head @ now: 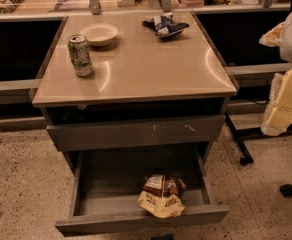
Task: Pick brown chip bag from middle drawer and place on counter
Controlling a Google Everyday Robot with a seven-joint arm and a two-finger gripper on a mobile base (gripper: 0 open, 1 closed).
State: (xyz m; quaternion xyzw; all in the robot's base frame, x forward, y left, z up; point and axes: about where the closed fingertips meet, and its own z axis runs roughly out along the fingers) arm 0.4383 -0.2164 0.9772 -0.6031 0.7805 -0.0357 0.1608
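- The pincer (pixel 284 106) is seen at the right edge of the view, beside the table's front right corner and raised above the floor.
- Whether the pincer is wide or narrow cannot be told, as it is partly cut off by the edge; nothing is seen held in it.
- The pincer is kept well apart from the brown chip bag (pixel 162 195) and from the middle drawer (pixel 136 225).
- The middle drawer is pulled out fully towards the camera, so that its grey inside is exposed.
- The brown chip bag is found inside the middle drawer, at the front and slightly right of centre, leaned against the front wall with its tan lower edge draped on that wall's rim.
- Above it, a shallower drawer front (pixel 136 132) marked with scratches is shown closed.
- The table (pixel 146 71) is set on top of the cabinet.
- A soda can (pixel 80 55) is stood upright on the table's left part.
- A shallow bowl (pixel 99 34) is placed just behind the can, to its right.
- A blue-and-white snack bag (pixel 165 25) is laid near the far edge, right of centre, well apart from the bowl.
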